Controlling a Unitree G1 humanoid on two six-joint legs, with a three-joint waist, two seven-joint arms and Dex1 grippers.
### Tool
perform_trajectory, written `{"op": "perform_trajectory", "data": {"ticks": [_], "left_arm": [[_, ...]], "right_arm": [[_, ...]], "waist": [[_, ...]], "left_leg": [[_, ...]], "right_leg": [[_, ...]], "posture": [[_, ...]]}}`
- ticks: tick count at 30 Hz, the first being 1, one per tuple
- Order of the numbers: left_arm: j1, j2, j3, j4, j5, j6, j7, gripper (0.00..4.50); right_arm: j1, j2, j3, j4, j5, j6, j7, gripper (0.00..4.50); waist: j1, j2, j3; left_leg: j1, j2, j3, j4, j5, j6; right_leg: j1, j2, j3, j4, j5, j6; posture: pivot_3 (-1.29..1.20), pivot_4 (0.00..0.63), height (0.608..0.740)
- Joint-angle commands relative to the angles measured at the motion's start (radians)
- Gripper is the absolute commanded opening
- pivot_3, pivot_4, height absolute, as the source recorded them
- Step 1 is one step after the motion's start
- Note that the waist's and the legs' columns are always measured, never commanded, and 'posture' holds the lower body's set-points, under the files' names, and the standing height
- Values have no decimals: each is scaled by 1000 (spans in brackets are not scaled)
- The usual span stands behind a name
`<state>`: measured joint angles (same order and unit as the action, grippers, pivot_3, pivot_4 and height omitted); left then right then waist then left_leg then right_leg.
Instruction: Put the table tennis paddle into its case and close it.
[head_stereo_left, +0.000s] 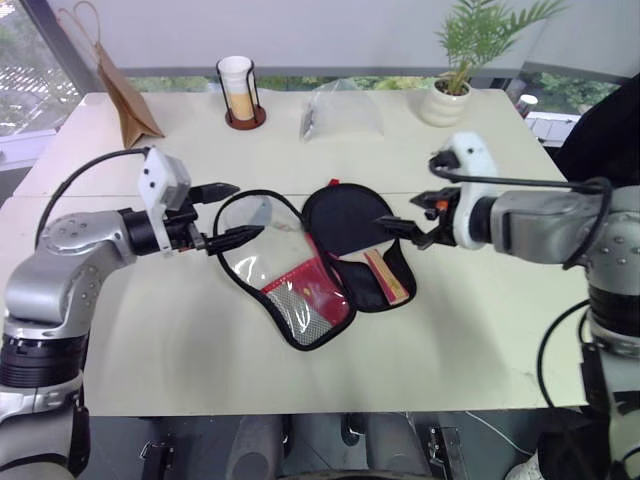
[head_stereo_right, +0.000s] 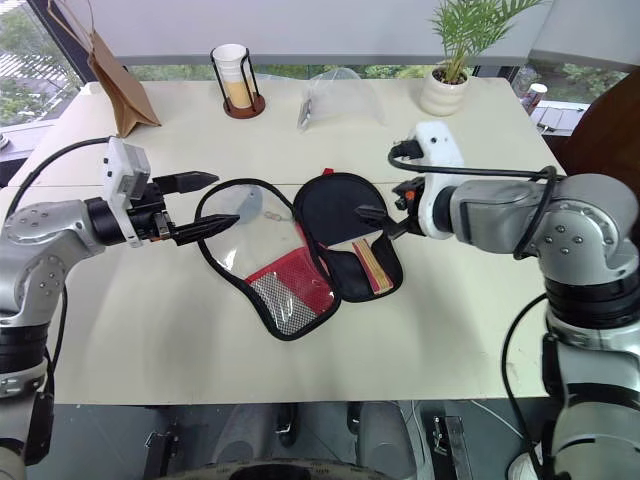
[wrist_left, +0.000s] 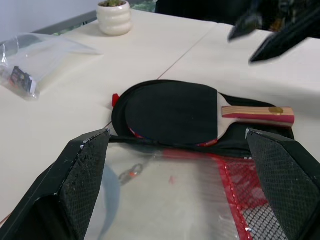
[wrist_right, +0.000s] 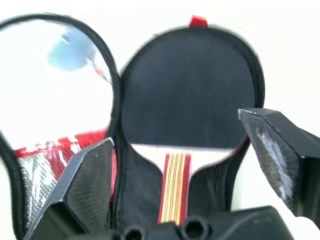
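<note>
Paddle (head_stereo_left: 345, 222) is lying flat inside the right half of the case (head_stereo_left: 375, 290), black face up, wooden handle pointing toward the robot along the narrow neck. The case is resting open like a book on the pale worktop (head_stereo_left: 180, 350); its lid half, with a clear window, red panel and mesh pocket, is lying just beside the paddle on the robot's left.

The left gripper (head_stereo_left: 228, 213) is hovering at the lid's outer edge with its fingers spread wide, holding nothing. The right gripper (head_stereo_left: 410, 231) is hanging above the paddle's right side, fingers likewise apart and empty.

The paddle looks seated, so the step in hand is probably folding the lid over. Doing this well likely means the left gripper pinching the lid's free rim, not the clear window, and swinging it across the spine. The right gripper could be steadying the lower half so it is not sliding. Edges should be lining up before the zip is pulled.

A cup holder (head_stereo_left: 241, 92), plastic bag (head_stereo_left: 340, 115) and potted plant (head_stereo_left: 450, 95) are standing well apart at the far side.
</note>
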<state>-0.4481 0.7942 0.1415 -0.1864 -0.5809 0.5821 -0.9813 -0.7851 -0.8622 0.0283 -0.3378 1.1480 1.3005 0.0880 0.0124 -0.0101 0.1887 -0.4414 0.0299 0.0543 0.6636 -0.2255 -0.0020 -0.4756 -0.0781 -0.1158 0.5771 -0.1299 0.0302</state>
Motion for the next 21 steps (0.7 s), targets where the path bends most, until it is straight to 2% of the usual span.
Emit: {"op": "perform_trajectory", "data": {"ticks": [1, 5, 9, 12, 15, 21], "left_arm": [[-2, 75, 58, 12, -16, -3, -61, 4500], [32, 180, 123, 80, -14, -18, -146, 4500], [76, 280, 186, 209, 30, -100, -233, 4500], [129, 317, 198, 301, 76, -193, -287, 4500], [179, 292, 175, 341, 109, -273, -308, 4500], [204, 130, 73, 411, 238, -529, -250, 4500]], "right_arm": [[78, -91, -1, -51, -154, -240, 339, 4415], [166, -108, 12, 5, -303, -420, 516, 4415], [191, -69, 29, 39, -399, -501, 582, 4415], [190, -44, 27, 53, -440, -533, 624, 4415], [184, -35, 12, 68, -465, -546, 658, 4415], [179, -38, -10, 82, -513, -549, 691, 4415]], "waist": [[0, 0, 0], [-6, 0, 0], [-8, 0, 0], [-6, 1, 1], [-1, 1, 1], [5, 1, 1]], "left_leg": [[0, 0, 0, 0, 0, 0], [0, 0, 0, 0, 0, 0], [0, 1, 1, 0, -1, -1], [0, 2, 1, 0, -3, -4], [-1, 2, 1, -1, -4, -5], [-2, 2, 2, -1, -4, -6]], "right_leg": [[0, 0, 0, 0, 0, 0], [-1, 0, 0, -1, 0, 0], [-3, 0, -1, -1, 0, 0], [-3, 0, -2, -1, 0, 0], [-4, -2, -2, -1, 0, 0], [-3, -4, -2, -3, 0, 0]], "posture": [[0, 150, 735], [0, 150, 735], [0, 150, 735], [0, 150, 735], [0, 150, 735], [0, 150, 735]]}}
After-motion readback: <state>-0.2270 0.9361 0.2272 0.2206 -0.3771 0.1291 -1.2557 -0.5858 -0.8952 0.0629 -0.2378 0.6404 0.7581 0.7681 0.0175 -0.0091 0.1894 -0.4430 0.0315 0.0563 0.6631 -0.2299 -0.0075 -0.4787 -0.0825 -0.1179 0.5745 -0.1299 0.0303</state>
